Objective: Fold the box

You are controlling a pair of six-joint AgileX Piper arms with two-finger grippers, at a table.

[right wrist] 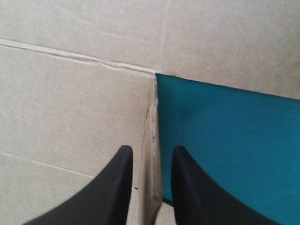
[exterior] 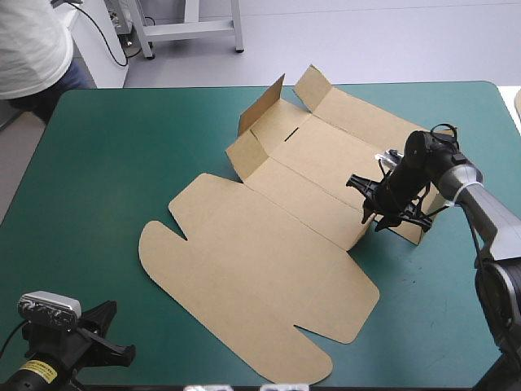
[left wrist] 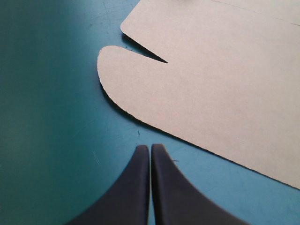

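Note:
The brown box (exterior: 269, 244) lies as a cut sheet in the middle of the table, its lid with rounded flaps flat toward the front. Its far-left walls (exterior: 262, 114) stand raised. My right gripper (exterior: 376, 218) is at the box's right side, closing on the edge of a raised side wall (exterior: 411, 228); in the right wrist view that board edge (right wrist: 154, 187) stands between my fingers (right wrist: 152, 149). My left gripper (exterior: 122, 346) is shut and holds nothing near the front left corner. Just ahead of its tip (left wrist: 150, 146) lies the lid's rounded flap (left wrist: 140, 79).
Bare teal-green cover (exterior: 98, 163) stretches along the left side and beyond the box's right wall (exterior: 456, 309). The lid's front flap (exterior: 301, 362) reaches close to the table's front edge.

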